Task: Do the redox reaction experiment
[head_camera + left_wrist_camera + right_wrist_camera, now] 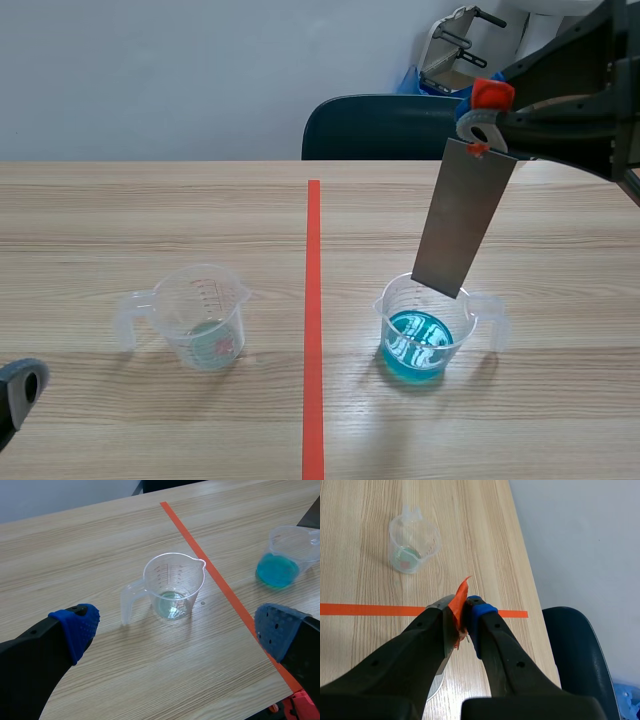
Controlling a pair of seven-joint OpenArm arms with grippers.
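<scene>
A grey metal strip (463, 225) hangs tilted from an orange clip (490, 97), and my right gripper (486, 118) is shut on that clip. The strip's lower edge is level with the rim of a clear measuring cup holding blue liquid (420, 338), and clear of the liquid. In the right wrist view the gripper (463, 611) pinches the orange clip (462, 594). A second clear cup (205, 318) with a little pale liquid stands left of the red line. My left gripper (177, 627) is open, raised and near that cup (172, 587).
A red tape line (313, 320) splits the wooden table down the middle. A dark chair (380, 127) stands behind the far edge. The blue cup (282, 555) lies across the line from my left gripper.
</scene>
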